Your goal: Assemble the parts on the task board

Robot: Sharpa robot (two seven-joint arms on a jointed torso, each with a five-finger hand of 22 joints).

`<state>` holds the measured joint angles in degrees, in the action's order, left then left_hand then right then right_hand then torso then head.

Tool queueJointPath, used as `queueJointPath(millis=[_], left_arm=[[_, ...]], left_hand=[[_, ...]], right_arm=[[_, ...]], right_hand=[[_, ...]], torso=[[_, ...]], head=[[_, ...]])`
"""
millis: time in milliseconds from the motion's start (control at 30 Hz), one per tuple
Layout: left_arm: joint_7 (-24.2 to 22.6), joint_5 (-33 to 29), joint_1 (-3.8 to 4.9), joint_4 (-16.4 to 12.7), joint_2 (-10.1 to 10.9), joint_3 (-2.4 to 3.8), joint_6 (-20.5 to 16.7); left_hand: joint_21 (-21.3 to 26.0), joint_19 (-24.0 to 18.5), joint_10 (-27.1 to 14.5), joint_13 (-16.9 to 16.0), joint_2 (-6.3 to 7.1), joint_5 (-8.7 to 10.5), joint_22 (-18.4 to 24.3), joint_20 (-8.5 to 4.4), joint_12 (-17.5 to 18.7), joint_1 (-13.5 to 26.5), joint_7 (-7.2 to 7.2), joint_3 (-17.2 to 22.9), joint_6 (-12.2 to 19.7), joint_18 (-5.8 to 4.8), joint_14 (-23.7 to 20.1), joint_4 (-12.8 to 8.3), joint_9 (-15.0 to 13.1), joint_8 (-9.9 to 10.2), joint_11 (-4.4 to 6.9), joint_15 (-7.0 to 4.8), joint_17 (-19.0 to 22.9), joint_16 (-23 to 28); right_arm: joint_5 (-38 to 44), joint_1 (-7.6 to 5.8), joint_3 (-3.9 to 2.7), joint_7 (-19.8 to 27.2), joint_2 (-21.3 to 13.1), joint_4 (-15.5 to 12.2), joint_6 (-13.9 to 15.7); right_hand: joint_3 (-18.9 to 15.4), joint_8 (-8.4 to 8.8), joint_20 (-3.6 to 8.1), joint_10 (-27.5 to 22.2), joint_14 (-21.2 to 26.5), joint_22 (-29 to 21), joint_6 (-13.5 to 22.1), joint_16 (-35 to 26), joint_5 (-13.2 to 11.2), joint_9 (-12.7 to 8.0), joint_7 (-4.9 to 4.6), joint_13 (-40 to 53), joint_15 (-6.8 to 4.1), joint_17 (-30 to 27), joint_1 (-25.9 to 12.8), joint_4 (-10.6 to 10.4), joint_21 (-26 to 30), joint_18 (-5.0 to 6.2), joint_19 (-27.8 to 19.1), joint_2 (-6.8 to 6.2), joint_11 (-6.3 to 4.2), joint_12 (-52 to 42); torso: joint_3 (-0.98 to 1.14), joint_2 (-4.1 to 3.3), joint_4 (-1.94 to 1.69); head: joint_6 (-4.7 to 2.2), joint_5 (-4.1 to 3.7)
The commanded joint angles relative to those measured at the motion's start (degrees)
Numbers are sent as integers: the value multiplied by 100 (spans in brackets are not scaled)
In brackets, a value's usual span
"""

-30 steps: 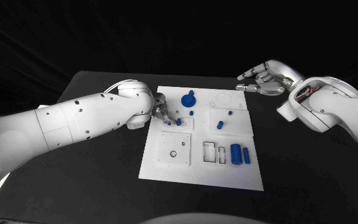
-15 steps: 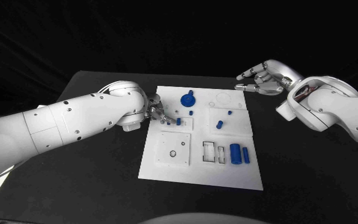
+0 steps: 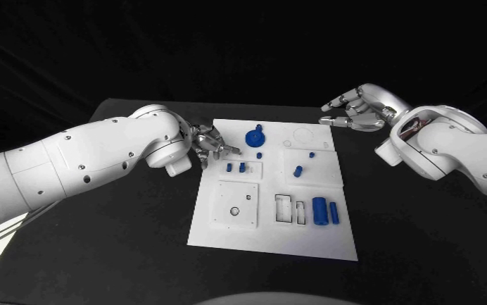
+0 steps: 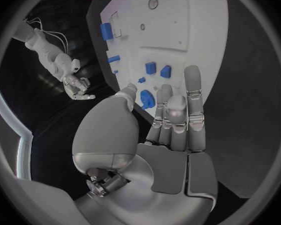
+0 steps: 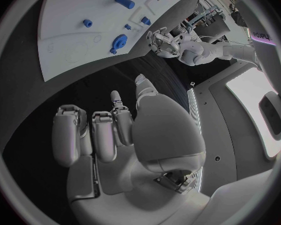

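Your left hand (image 3: 210,143) hung empty, fingers loosely spread, at the task board's (image 3: 269,234) left edge near its far corner, just beside two small blue pegs (image 3: 236,167) standing in the board; a careless sweep could have knocked them. Your right hand (image 3: 353,110) hovered past the far right corner, fingers curled, holding nothing. You couldn't tell whether the left fingertips touched the board, and its empty recesses were hard to make out.
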<state>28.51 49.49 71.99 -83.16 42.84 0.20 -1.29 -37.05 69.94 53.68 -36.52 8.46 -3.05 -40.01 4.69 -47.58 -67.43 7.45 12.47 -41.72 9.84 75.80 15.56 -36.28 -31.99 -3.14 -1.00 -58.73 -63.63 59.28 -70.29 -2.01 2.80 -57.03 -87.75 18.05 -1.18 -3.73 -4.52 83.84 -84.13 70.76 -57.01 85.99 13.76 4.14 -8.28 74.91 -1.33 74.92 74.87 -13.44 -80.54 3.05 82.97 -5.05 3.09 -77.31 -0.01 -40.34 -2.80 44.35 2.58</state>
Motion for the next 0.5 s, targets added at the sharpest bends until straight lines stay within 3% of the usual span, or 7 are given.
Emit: queueJointPath(millis=[33, 133, 267, 400, 500], left_arm=[[-1620, 85, 16, 73, -95, 6, -973], [-2025, 822, 18, 191, -252, -5, -1120], [-2291, 1652, 17, 405, -515, -61, -1072], [-2437, 2501, -3, 607, -804, -130, -885], [-2487, 2946, -22, 706, -965, -159, -733]], left_hand=[[272, -136, -290, 179, -131, -5, 186, 61, 187, -719, 69, 371, -4, 45, -395, -238, 218, 115, -69, 60, 585, 554], [511, -241, -466, 563, -22, 2, 347, 125, 563, -1289, 115, 783, -215, 45, -784, -411, 612, 368, -152, 116, 1070, 982], [553, -154, -441, 1108, 193, -11, 393, 143, 1028, -1625, 130, 1142, -454, 38, -804, -583, 1117, 725, -188, 117, 1190, 958], [475, 87, -431, 1613, 408, -8, 376, 127, 1453, -1567, 92, 1134, -621, 61, -377, -640, 1552, 1055, -181, 130, 840, 444], [300, 455, -287, 2033, 478, 5, 305, 84, 1767, -1519, 43, 1063, -847, 68, 227, -695, 1896, 1321, -150, 105, 77, -387]], right_arm=[[21, 7, 1, 2, 6, 5, -77], [18, 11, 2, 6, 18, 13, -74], [16, 14, 2, 12, 40, 18, -72], [15, 21, 3, 19, 62, 24, -74], [14, 26, 3, 21, 69, 26, -76]], right_hand=[[-32, -24, -2, -38, -417, -6, 35, -34, 31, 7, 12, 656, 7, 754, -67, 10, 38, 82, -20, 8, 9, 13], [-35, -25, -2, -40, -416, -8, 34, -37, 34, 7, 13, 653, 7, 750, -70, 8, 39, 83, -21, 10, 9, 17], [-35, -25, -2, -39, -417, -9, 34, -35, 36, 7, 13, 654, 7, 752, -70, 8, 40, 83, -21, 12, 9, 15], [-35, -26, -2, -38, -418, -5, 33, -35, 42, 7, 13, 655, 7, 754, -67, 8, 38, 82, -20, 20, 8, 13], [-35, -26, -2, -37, -418, -6, 33, -34, 45, 7, 14, 656, 7, 755, -65, 9, 39, 82, -20, 23, 8, 12]], torso=[[2, 3, -4], [-5, -3, 1], [1, -9, 15], [-8, -20, 21], [-7, -21, 21]], head=[[-13, -11], [-37, -13], [-61, -15], [-87, -67], [-103, -87]])
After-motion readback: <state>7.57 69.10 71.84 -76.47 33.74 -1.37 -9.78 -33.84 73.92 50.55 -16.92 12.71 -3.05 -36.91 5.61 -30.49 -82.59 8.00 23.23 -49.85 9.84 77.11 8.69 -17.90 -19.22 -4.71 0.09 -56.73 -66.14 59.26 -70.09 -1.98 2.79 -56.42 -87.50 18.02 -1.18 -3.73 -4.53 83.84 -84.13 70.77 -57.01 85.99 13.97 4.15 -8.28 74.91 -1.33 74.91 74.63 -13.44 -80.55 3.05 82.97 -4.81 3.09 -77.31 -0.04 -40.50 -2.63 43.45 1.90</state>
